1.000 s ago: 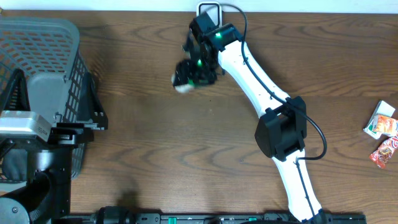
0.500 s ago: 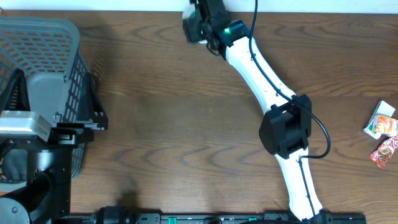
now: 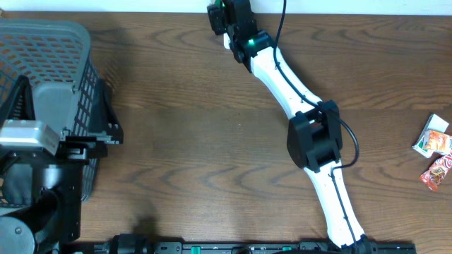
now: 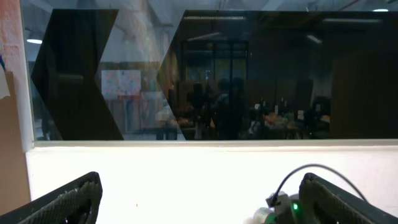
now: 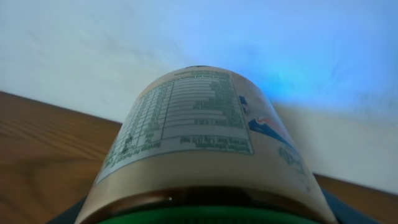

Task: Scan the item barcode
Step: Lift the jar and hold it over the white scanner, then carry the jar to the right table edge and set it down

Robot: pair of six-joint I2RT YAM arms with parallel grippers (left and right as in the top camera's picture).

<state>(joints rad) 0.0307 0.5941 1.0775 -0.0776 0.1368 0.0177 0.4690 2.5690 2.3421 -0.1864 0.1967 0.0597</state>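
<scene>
Overhead, the brown wooden desk (image 3: 183,141) fills the picture, and its far edge meets a pale strip at the top. A grey mesh basket (image 3: 49,63) stands at the left, cut off by the frame edge, with its near side covered by the black left arm (image 3: 42,190). That arm's lower part runs out of the picture. The white right arm (image 3: 282,85) stretches from the near edge across to the far edge of the desk, bending at a black joint. At its end the right tool (image 3: 222,14) lies half outside the top edge, so its fingers cannot be made out from above, and what it carries is hidden there.

The right wrist view settles it. A bottle (image 5: 199,130) lies lengthwise in the tool, filling most of the frame, with a green band at the bottom edge. Only dark slivers of the fingers show in the lower corners, set on either side of it. A label of fine green print faces the camera, too small to read, and I cannot pick out a barcode. Behind the bottle are a pale wall (image 5: 124,43) and a strip of the desk.

The left tool (image 4: 200,186) stands wide with nothing between its fingertips, facing a dark window (image 4: 249,74) full of reflections.

Two snack packets (image 3: 436,152) lie at the right edge of the desk, well apart from both arms.
</scene>
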